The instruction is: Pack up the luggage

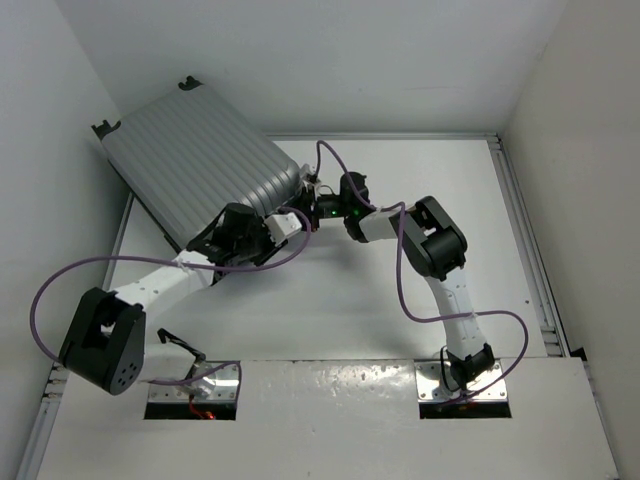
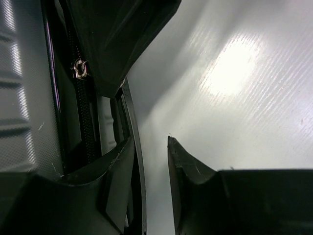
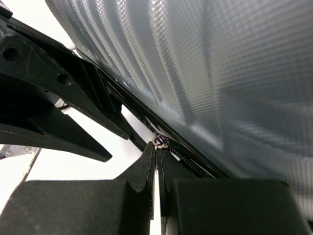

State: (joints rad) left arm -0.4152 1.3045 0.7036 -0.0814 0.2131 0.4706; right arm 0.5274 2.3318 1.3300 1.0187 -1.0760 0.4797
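1. Far left: the silver-grey ribbed suitcase (image 1: 200,160) lies closed at the table's (image 1: 350,310) back left corner. It is turned at an angle, with its far end near the left wall (image 1: 50,150). Small black wheels show at that end.
2. The left arm reaches from the near left base up to the suitcase's near long edge. A purple cable (image 1: 60,290) loops beside it.
3. The left gripper (image 1: 238,238) is at that edge, low by the table. In the left wrist view its fingers (image 2: 195,196) stand partly open with the suitcase's black trim edge and some bare table between them. One finger lies just beside the black trim.
4. The same view shows the black zipper (image 2: 85,117) running along the seam, with a small metal ring (image 2: 79,68) on it.
5. The right gripper (image 1: 300,205) meets the suitcase's near right corner, just beside the left gripper.
6. In the right wrist view the right gripper (image 3: 157,147) is pinched nearly shut, with only a thin slit left. The zipper pull (image 3: 158,142) sits at its tips, seemingly gripped.
7. The right arm bends at its elbow mid-table, its base at the near right edge.
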